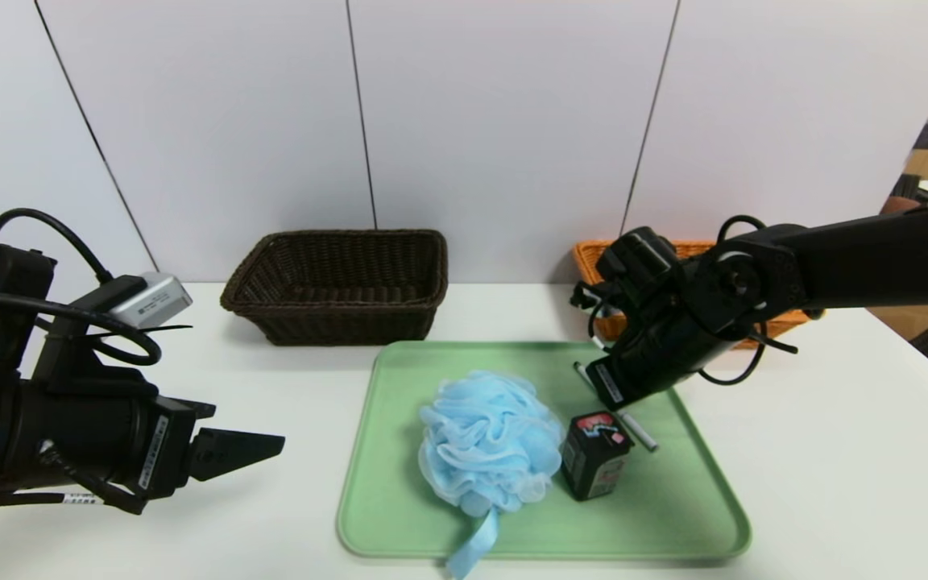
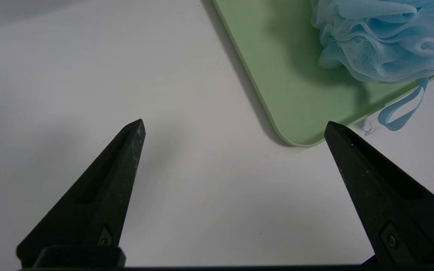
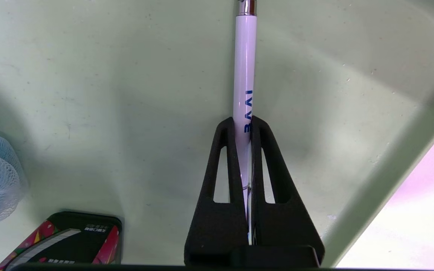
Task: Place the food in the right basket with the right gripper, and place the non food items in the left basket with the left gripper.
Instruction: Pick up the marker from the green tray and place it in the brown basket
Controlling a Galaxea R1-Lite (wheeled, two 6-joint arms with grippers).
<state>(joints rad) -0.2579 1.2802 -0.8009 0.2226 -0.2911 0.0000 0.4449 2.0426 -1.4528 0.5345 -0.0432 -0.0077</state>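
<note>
Nearest the head camera, the left gripper point(image 1: 242, 451) hangs over the tabletop point(image 1: 834, 451) near its front-left part, short of the tray's left edge. Its two black fingers point(image 2: 119, 177) are spread wide with nothing between them; in the left wrist view bare tabletop, the tray's near-left corner and part of the blue pouf show.

On the tabletop's front middle sits a green tray point(image 1: 673, 499). A blue bath pouf point(image 1: 490, 443) rests on the tray's middle, its ribbon loop trailing over the tray's front edge onto the tabletop. Just beside the pouf, toward the tray's right side, lies a small black packet point(image 1: 597, 453) with red and white print.

The right gripper point(image 3: 243, 124) reaches steeply down over the tray's back-right part. Its fingers are closed on a white pen point(image 3: 245, 64) with blue lettering, pinching the barrel lengthwise; the rest of the pen runs out ahead of the fingertips and lies on the tray floor. In the head view one silver end of the pen point(image 1: 640, 432) shows just right of the packet.

Along the tabletop's back edge stand two baskets: a dark brown basket point(image 1: 339, 286) behind the tray's left half, and an orange basket point(image 1: 593, 258) at the back right, largely hidden behind the right arm.
</note>
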